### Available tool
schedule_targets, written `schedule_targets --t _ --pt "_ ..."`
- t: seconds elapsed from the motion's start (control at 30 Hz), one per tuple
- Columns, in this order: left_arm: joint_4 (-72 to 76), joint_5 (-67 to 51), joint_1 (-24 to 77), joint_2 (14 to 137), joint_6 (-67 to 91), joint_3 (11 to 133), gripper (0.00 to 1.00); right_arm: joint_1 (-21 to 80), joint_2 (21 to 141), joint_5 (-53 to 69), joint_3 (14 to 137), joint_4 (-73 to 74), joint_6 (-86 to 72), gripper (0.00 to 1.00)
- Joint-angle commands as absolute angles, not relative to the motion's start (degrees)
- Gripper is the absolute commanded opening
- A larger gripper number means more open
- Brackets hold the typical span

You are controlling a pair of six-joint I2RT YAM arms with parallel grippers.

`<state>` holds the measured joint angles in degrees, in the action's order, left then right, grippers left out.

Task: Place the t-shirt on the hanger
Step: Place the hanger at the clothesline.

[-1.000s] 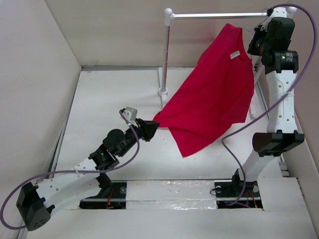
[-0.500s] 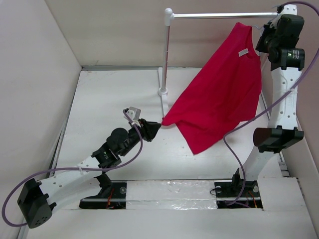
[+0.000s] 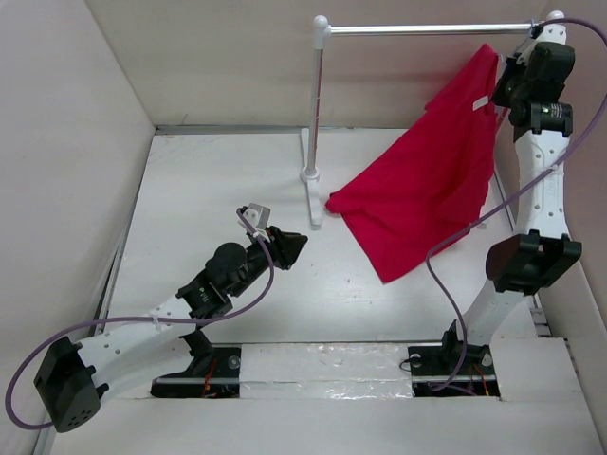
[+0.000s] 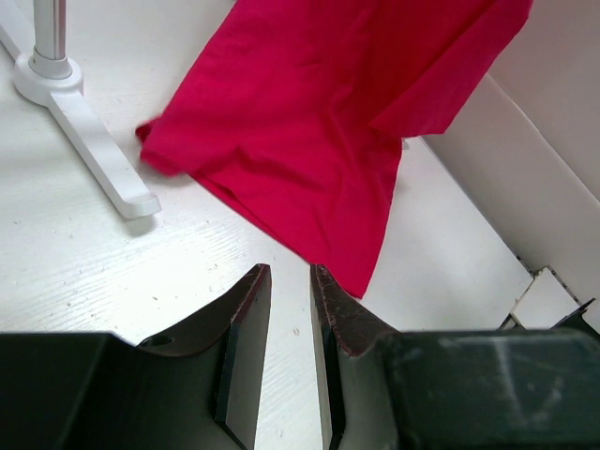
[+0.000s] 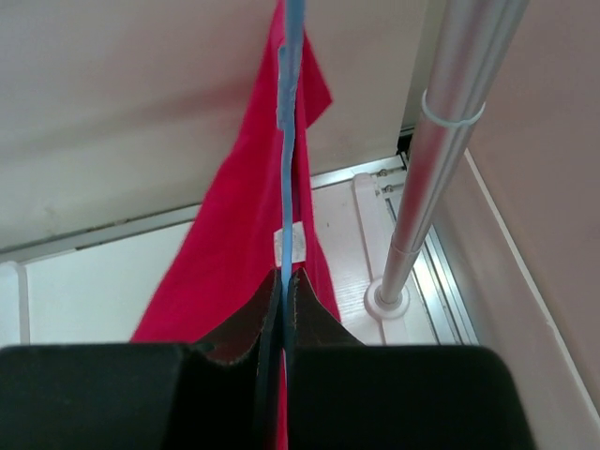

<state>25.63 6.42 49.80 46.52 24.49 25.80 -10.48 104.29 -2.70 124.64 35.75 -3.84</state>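
The red t-shirt [image 3: 427,190] hangs from the top right near the rail and drapes down to the left. Its lower corner ends beside the stand's foot. My right gripper [image 3: 501,87] is high up at the shirt's collar. In the right wrist view it [image 5: 286,274] is shut on the thin blue hanger [image 5: 291,141] wire, with the t-shirt [image 5: 244,244] and its white label behind. My left gripper [image 3: 289,245] is low over the table, a little short of the shirt. In the left wrist view it [image 4: 289,272] is slightly open and empty, with the t-shirt [image 4: 309,112] ahead.
The white rail stand has a post [image 3: 318,104] and a top rail [image 3: 427,29] at the back. Its foot [image 4: 89,131] lies left of the shirt's corner. Its right post [image 5: 431,169] stands close beside my right gripper. Walls enclose the table on the left, back and right.
The shirt's lower edge has swung right, away from my left gripper. My right gripper has moved down and right toward the rail's end with the hanger.
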Motion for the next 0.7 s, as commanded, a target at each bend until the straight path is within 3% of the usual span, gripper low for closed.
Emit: schedule_targets --t 0.0,0.07,0.1,0.2,0.3,0.37,0.43,0.5,0.53,0.67 --pt "28.7 6.1 50.1 46.0 24.7 26.4 0.2 -11.8 99.1 -1.1 121.1 27.8 -5.6 0.0" --pt "28.7 6.5 50.1 46.0 24.7 26.3 0.2 -11.8 97.8 -0.5 118.0 25.3 -6.1 0.1" --pt "28.7 6.9 50.1 45.9 24.7 26.2 0.21 -11.8 97.0 -0.5 117.2 24.4 -6.6 0.24" --pt "28.5 7.4 50.1 45.8 24.7 26.3 0.21 -11.8 93.9 -0.4 114.4 21.7 -8.1 0.51" --pt "28.2 7.8 50.1 45.7 24.8 26.2 0.21 -11.8 91.7 -2.0 111.9 19.5 -10.4 0.68" --pt "28.1 8.0 50.1 45.6 24.7 26.3 0.21 -11.3 88.5 -3.8 110.2 17.4 -11.9 0.75" --pt "28.0 8.5 50.1 45.4 24.8 26.1 0.22 -10.2 86.1 -4.9 106.3 15.7 -13.7 0.75" --pt "27.8 9.2 50.1 45.2 24.9 26.1 0.23 -9.5 81.4 -6.1 101.1 12.3 -15.3 0.67" --pt "27.8 9.4 50.1 45.0 24.9 26.0 0.24 -8.8 79.6 -6.2 99.2 10.8 -15.7 0.99" --pt "27.2 10.1 50.1 44.2 24.8 26.0 0.26 -7.7 71.3 -2.9 90.0 3.6 -19.6 1.0"
